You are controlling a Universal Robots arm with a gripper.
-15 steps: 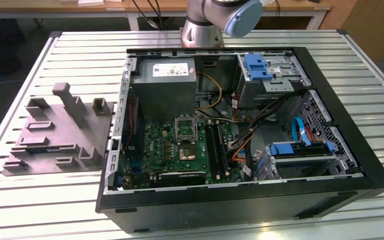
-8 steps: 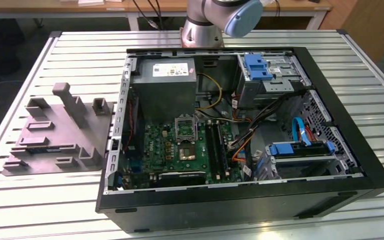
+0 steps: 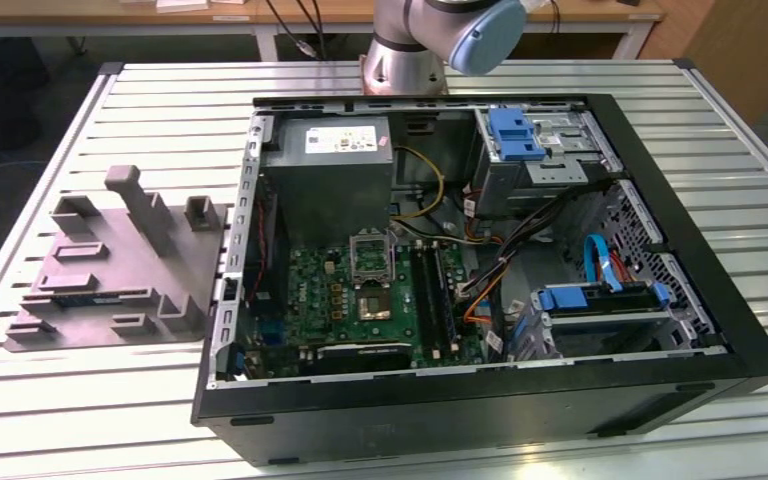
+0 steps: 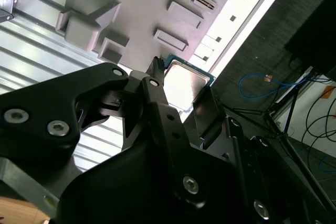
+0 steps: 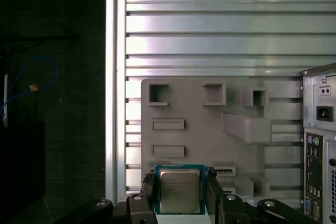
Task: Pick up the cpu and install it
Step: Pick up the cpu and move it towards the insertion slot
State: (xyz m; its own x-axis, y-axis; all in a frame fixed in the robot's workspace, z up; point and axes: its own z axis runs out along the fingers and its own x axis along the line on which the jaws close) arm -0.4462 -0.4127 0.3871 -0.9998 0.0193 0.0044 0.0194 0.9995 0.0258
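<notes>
- Computer case point(image 3: 491, 410) is lying open on its side on the counter. You are working toward the green circuit board point(image 3: 344, 310) on its floor. Loose cables are crowding that bay, so I judge a straight, slow path is serving you best.
- Arm point(image 3: 424, 40) is standing at the counter's far edge in the exterior view.
- Grey holder point(image 3: 104, 270) is sitting to the exterior view's left of the case, just apart from it.
- Dark socket point(image 3: 373, 303) is sitting mid-board, well apart from the holder.
- Pincer point(image 5: 180, 182) is clamping narrow on the cpu point(image 5: 179, 193), gripping two opposite edges.
- The cpu is hanging over the holder's edge with its silvery top facing the first wrist camera. It appears lifted clear.
- You are carrying a thin, slick tile: be holding it level, adding no squeeze, and squaring its edges to the socket.
- Room: dark floor with a blue cable point(image 5: 31, 77) is lying beside the counter.
- Counter point(image 5: 220, 24) is slatted metal. Its grooves are likely risking a snag if the chip drops.
</notes>
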